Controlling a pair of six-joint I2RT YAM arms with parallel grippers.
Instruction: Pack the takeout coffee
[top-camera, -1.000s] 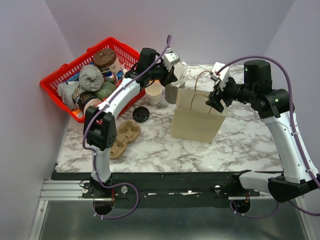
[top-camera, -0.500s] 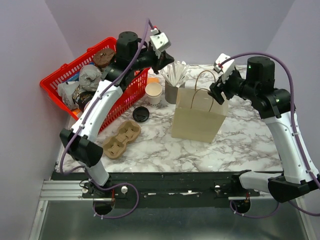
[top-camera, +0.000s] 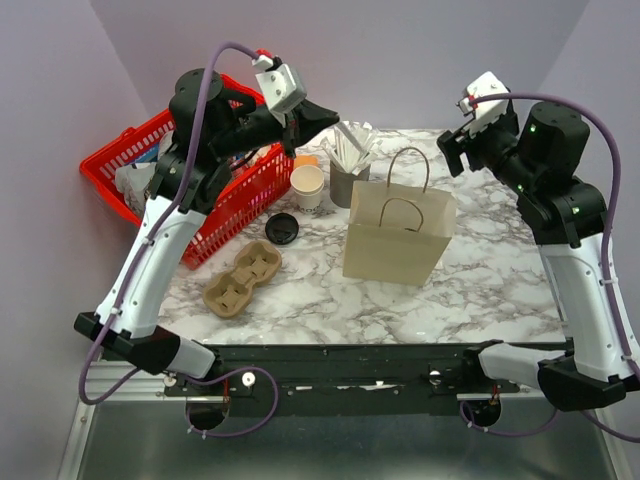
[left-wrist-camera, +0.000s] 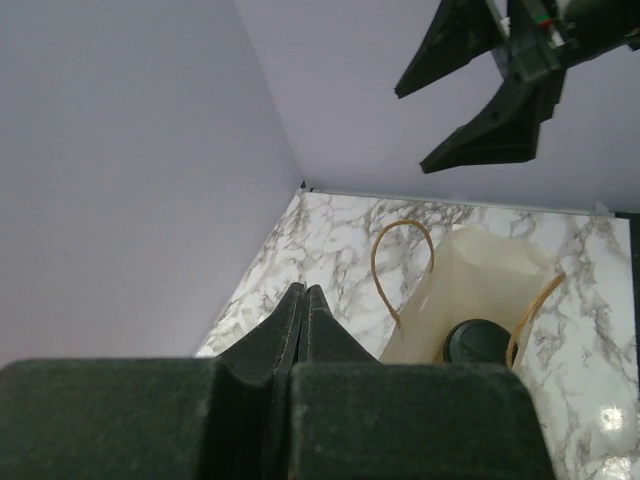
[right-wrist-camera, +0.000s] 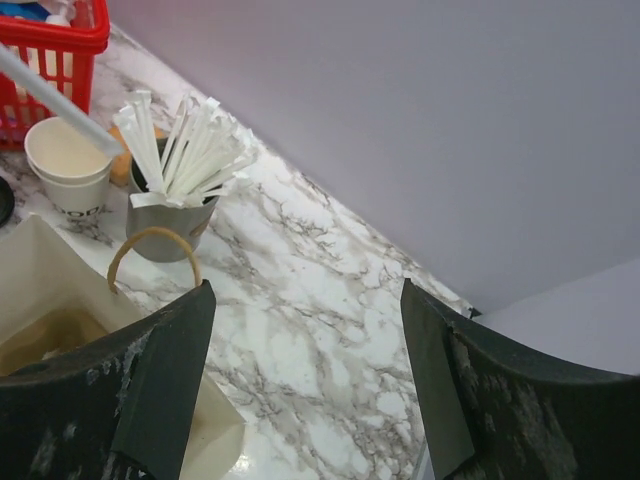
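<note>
Swung the left gripper (top-camera: 320, 112) up and away from the paper bag (top-camera: 395, 240) since a second before, toward the upper left, near the red basket (top-camera: 110, 160). Pulled the right gripper (top-camera: 458, 148) off the bag too, up to the upper right. Kept the left gripper clenched tight on a white stick. Left the right gripper spread wide, holding nothing. Found the takeout coffee (left-wrist-camera: 480, 343) down inside the bag, black lid up, in the left wrist view. Saw the bag upright mid-frame on the table (top-camera: 480, 290), just right of the grey cup of white sticks (top-camera: 348, 180). Spotted a loose black lid (top-camera: 282, 228) and a brown cup carrier (top-camera: 243, 278) left of the bag.
</note>
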